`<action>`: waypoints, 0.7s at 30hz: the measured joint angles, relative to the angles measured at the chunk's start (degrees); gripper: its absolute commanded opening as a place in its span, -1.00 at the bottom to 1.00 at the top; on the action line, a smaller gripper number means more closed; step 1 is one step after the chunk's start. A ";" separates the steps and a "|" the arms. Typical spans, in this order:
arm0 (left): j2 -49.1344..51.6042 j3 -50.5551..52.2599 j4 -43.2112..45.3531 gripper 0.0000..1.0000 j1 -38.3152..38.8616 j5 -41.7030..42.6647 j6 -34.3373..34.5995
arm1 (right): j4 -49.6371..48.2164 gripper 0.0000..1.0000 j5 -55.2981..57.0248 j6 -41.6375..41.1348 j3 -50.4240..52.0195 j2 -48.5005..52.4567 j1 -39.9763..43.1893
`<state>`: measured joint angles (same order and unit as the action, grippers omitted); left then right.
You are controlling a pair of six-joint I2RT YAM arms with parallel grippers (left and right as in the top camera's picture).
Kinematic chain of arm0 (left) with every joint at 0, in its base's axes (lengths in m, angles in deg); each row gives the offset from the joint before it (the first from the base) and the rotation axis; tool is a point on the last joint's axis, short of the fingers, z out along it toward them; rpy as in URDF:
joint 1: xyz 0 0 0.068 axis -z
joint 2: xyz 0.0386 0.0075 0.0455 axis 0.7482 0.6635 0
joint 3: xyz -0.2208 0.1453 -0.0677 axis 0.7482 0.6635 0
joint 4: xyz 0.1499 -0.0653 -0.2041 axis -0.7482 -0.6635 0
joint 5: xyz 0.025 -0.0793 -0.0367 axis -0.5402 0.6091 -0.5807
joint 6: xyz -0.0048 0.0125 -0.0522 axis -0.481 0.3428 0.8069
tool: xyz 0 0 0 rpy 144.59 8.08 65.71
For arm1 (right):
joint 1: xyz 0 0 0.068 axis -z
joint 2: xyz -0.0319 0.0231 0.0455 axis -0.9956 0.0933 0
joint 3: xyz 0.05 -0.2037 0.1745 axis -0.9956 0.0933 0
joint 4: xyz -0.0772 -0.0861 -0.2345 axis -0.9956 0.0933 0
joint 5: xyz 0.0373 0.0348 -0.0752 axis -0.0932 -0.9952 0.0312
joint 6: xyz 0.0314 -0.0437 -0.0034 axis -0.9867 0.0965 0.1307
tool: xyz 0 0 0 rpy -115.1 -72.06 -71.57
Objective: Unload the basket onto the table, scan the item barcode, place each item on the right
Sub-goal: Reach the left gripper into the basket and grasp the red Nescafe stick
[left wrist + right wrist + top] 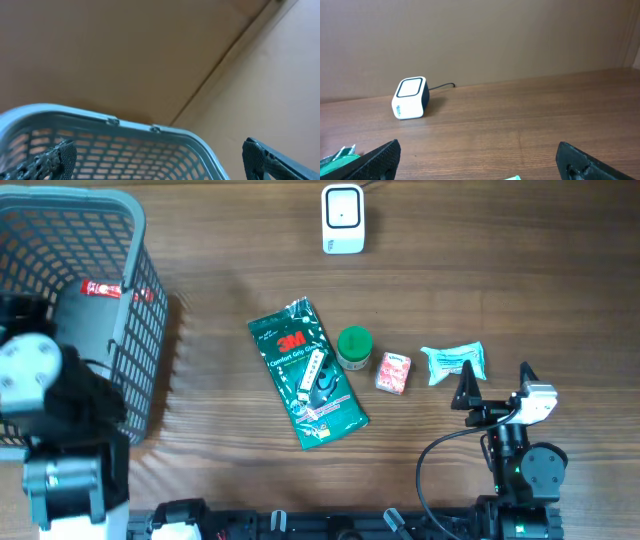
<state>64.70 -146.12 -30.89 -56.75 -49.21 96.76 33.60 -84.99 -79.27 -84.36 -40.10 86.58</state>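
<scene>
The white barcode scanner (342, 218) stands at the far middle of the table and shows in the right wrist view as the scanner (410, 97) with its cable. Items lie in a row mid-table: a green 3M package (305, 375), a green-lidded jar (353, 347), a small red-and-white box (393, 372) and a pale teal packet (455, 362). My right gripper (495, 377) stands open just right of the packet, nothing between its fingers (380, 160). My left gripper (160, 162) hangs open and empty over the grey basket (100, 117).
The grey mesh basket (140, 250) fills the table's left side, with a red-labelled item (108, 290) showing inside it beside my left arm (50, 380). Bare wood lies between the scanner and the row of items.
</scene>
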 measured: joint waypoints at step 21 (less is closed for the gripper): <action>48.57 -0.11 6.34 0.99 -18.80 60.61 -12.44 | 0.00 0.99 0.00 0.00 0.00 0.00 0.00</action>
<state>113.27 -146.23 -24.55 -75.55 11.40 84.32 33.60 -84.99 -79.27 -84.36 -40.10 86.58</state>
